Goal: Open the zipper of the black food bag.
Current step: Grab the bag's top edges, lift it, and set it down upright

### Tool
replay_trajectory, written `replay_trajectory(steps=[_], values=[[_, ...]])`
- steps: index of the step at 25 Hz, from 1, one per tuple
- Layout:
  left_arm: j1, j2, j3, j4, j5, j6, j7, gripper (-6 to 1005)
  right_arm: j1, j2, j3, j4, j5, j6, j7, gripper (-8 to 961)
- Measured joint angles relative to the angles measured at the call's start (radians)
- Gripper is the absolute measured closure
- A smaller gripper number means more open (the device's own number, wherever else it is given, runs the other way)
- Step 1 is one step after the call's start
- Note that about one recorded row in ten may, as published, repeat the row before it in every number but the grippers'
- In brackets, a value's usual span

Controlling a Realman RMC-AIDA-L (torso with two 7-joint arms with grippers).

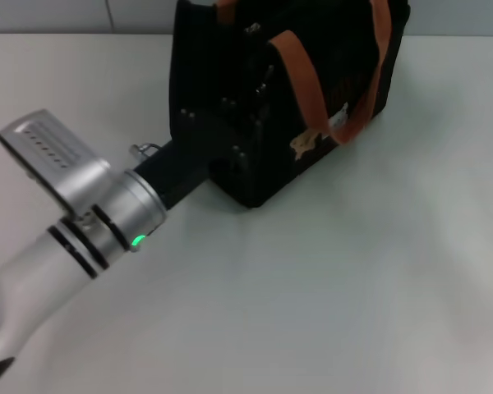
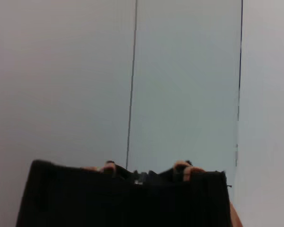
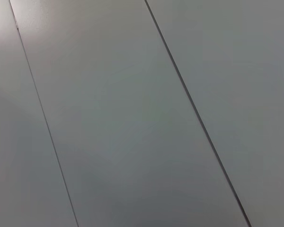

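While the black food bag (image 1: 312, 82) stands at the far middle of the white counter (image 1: 353, 287), the left gripper (image 1: 246, 90) reaches in from the near left and is pressed against the bag's near end; its fingers are clenched on the bag, being dark against the dark fabric. Orange-brown strap handles (image 1: 300, 70) drape over the bag's top and side, beside a cream patch (image 1: 308, 144). No legible writing or brand shows. The zipper (image 2: 141, 178) runs along the top edge in the left wrist view. The right gripper is out of sight; its camera shows only grey panels.
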Motion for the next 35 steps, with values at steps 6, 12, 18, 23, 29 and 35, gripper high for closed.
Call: replay_trajectory(steps=[6,12,18,23,29,35], values=[[-0.005,0.002,0.005,0.154,0.014,0.172,-0.2,861,0.002,0.0,0.0,0.0,0.0,0.0,0.0,158],[-0.003,0.011,0.011,0.347,0.059,0.384,-0.388,863,0.001,0.0,0.0,0.0,0.0,0.0,0.009,158],[0.003,0.064,0.048,0.452,0.161,0.522,-0.5,872,-0.001,0.0,0.012,0.0,0.0,0.0,0.012,158],[0.013,0.124,0.152,0.507,0.174,0.594,-0.566,872,0.0,0.0,0.012,0.0,0.0,-0.007,0.012,158],[0.025,0.146,0.255,0.582,0.172,0.683,-0.622,875,-0.001,0.0,0.012,0.0,0.001,-0.008,0.013,157],[0.034,0.147,0.263,0.613,0.168,0.697,-0.643,879,0.002,0.0,0.012,0.0,0.002,-0.009,0.014,157]])
